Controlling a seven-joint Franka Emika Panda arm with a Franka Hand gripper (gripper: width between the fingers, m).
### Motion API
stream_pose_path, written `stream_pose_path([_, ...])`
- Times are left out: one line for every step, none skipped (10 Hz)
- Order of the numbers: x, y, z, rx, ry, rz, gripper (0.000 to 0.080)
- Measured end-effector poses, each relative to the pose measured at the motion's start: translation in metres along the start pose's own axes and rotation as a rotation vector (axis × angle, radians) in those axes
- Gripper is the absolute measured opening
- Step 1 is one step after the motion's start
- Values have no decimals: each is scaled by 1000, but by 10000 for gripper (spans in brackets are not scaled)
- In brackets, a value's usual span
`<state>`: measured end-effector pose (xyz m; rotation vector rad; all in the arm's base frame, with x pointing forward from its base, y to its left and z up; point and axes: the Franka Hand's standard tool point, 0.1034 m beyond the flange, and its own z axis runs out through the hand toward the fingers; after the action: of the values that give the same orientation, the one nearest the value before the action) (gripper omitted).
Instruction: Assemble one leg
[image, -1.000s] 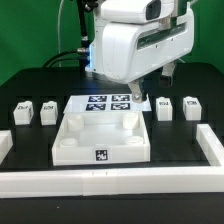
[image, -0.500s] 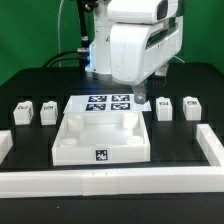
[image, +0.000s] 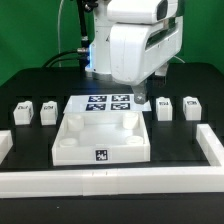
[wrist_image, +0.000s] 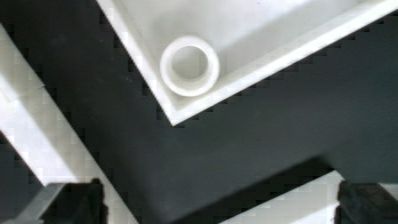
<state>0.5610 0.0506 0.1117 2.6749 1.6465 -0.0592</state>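
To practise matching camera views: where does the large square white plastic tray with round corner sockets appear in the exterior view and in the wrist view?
Exterior view: the tray sits centre, nearer the camera than the flat white marker board.
Wrist view: only one corner of the tray shows, with a round socket.
Shared landmark: likely the tray's far corner on the exterior view's right.

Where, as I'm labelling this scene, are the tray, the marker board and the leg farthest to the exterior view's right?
tray (image: 75, 152): exterior view, on its front wall.
marker board (image: 108, 103): exterior view, at its middle, among the tags.
leg (image: 190, 106): exterior view, on its tagged front face.
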Motion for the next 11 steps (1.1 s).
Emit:
stream_pose_path([-3,-3,0,2,-2,-24,650])
stream_pose_path([-12,-15,-1,10,-11,-40,650])
stream_pose_path([-23,-31,0,11,-18,-140,650])
stream_pose_path([-38,-55,4,4,-17,-302,650])
stream_pose_path([-54,-69,15,-6,-8,-435,650])
stream_pose_path([-73,-78,34,-9,4,-553,650])
stream_pose_path([-82,-78,49,-12,15,-552,650])
stream_pose_path([-89,-78,66,-2,22,-534,650])
stream_pose_path([-97,-79,81,11,26,-518,650])
stream_pose_path([-104,-83,95,34,26,-502,650])
stream_pose_path([-109,-87,104,54,25,-493,650])
